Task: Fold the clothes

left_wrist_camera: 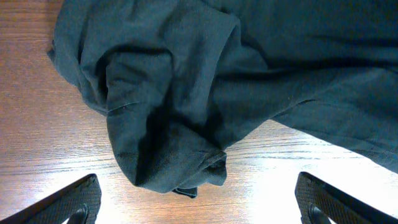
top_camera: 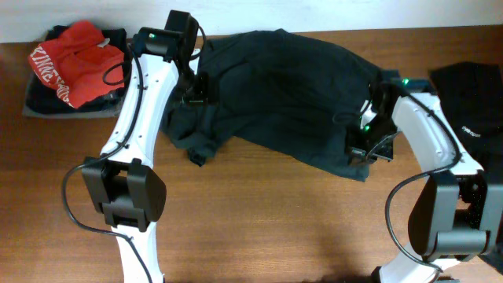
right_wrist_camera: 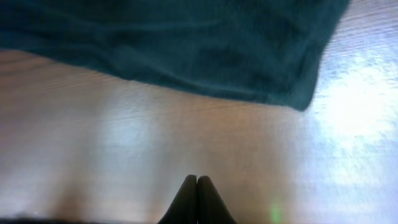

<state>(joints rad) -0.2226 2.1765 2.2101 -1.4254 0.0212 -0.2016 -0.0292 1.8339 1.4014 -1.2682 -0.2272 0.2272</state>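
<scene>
Overhead: we see the teal-grey T-shirt (top_camera: 275,94) crumpled on the wooden table (top_camera: 275,228), lying between the two arms. The left gripper (top_camera: 192,88) sits over the shirt's rumpled edge, with the cloth running from it toward the other arm. The right gripper (top_camera: 366,148) is at the opposite edge, near the shirt's lower corner. A black T-shirt (top_camera: 471,94) with small white lettering lies on the outer side of the right gripper, partly under that arm. A red garment (top_camera: 75,59) with white letters sits on a dark stack (top_camera: 39,98) well out past the left gripper's outer side.

Left wrist: the left fingers (left_wrist_camera: 71,200) are spread wide with nothing in them. A bunched fold of the teal-grey shirt hangs just ahead of the tips, roughly centred in the gap and a bit toward the left finger. We see no contact with it. More cloth fills everything farther ahead.

Right wrist: blurry. The right fingers (right_wrist_camera: 186,199) are pressed together tip to tip with nothing pinched. There is bare table right in front of them. The shirt's hem and corner lie farther ahead, apart from the tips.
</scene>
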